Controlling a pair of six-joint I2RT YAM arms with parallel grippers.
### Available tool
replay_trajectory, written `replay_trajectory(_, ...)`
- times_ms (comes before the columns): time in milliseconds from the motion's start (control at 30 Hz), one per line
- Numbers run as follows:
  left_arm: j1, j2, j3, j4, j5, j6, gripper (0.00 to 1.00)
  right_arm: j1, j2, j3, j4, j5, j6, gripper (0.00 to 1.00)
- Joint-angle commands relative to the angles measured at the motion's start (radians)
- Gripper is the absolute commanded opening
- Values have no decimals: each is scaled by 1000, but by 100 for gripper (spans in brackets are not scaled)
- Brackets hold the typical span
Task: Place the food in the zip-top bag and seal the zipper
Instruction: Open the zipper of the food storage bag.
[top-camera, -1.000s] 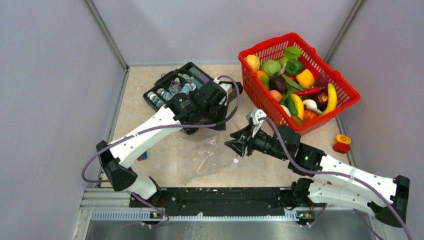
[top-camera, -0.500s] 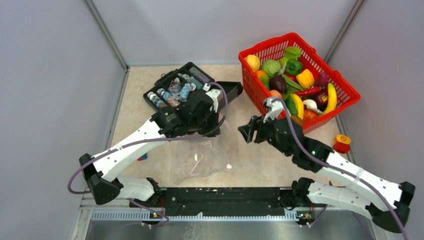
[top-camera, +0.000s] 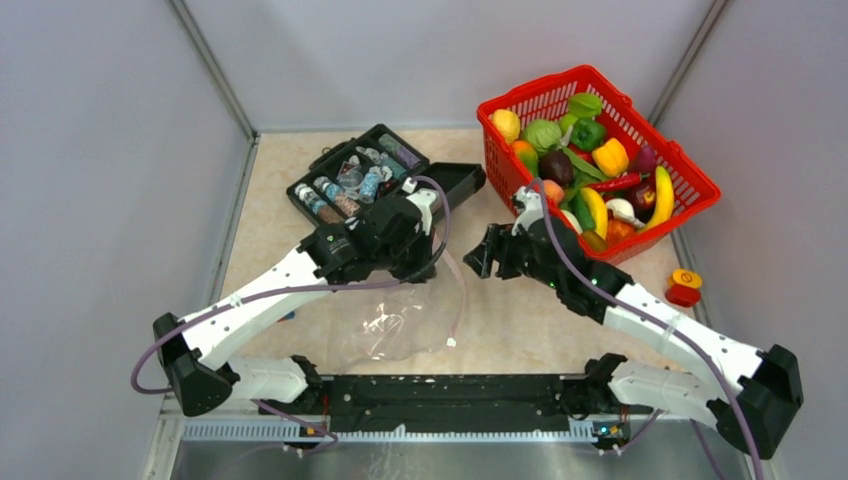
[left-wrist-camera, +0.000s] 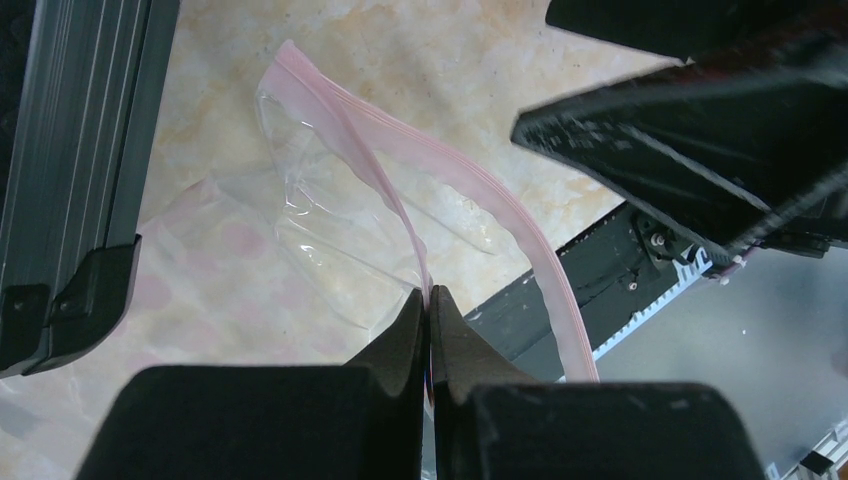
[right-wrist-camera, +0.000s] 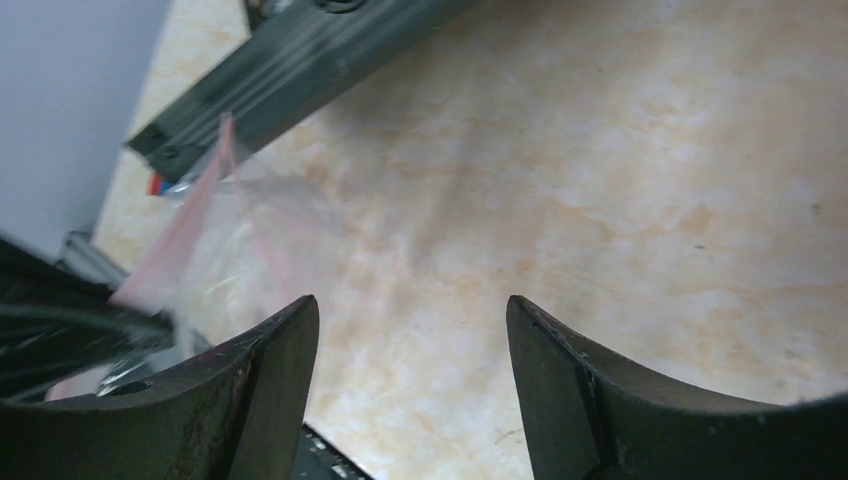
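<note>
**Left jaws pinch the bag's zipper; right jaws stand open by the basket**

The left jaws are pressed together on the zipper (left-wrist-camera: 480, 185), the pinkish strip along the mouth of the zip-top bag (top-camera: 395, 320). In the left wrist view one band of the strip leaves the pinch and the other runs free beside the jaws, joining it at the far end, so the mouth is parted there. In the top view the clear bag trails from the pinch toward the near edge of the table. Its lower part lies crumpled on the surface between the two arms.

The right jaws stand well apart and hold nothing. They sit over bare table just right of the left jaws, pointing toward the bag, near the closest corner of the red basket (top-camera: 535, 87).

The food (top-camera: 590, 170) lies piled in that basket at the far right, a banana, a yellow pepper and green pieces among it. An open black case (top-camera: 462, 180) holding small bottles sits behind the left arm. A small red and yellow object (top-camera: 684, 287) rests on the table in front of the basket's right end.
</note>
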Motion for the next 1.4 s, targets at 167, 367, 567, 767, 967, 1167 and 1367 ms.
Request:
replay_trajectory(167,-3,11,32,103,21,21,0,-2,-95,-122,202,-225,103,65)
replay_trajectory(367,-3,3,33,117,6,20,0,-2,-15,-107,243,-243,108,52)
replay_trajectory(567,-3,-18,23,115,-45,12,4,-2,7,-83,221,-201,65,8)
replay_trajectory(767,-3,20,46,82,-26,6,31,-1,-10,-101,277,-217,89,0)
replay_trajectory(967,-4,73,109,-6,44,7,41,-1,-11,-104,253,-177,87,0)
replay_trajectory(1167,-5,131,171,-117,10,8,27,0,-17,-101,253,-163,79,0)
replay_trajectory(1367,-4,130,166,-103,-8,9,0,-1,-33,-105,216,-143,54,0)
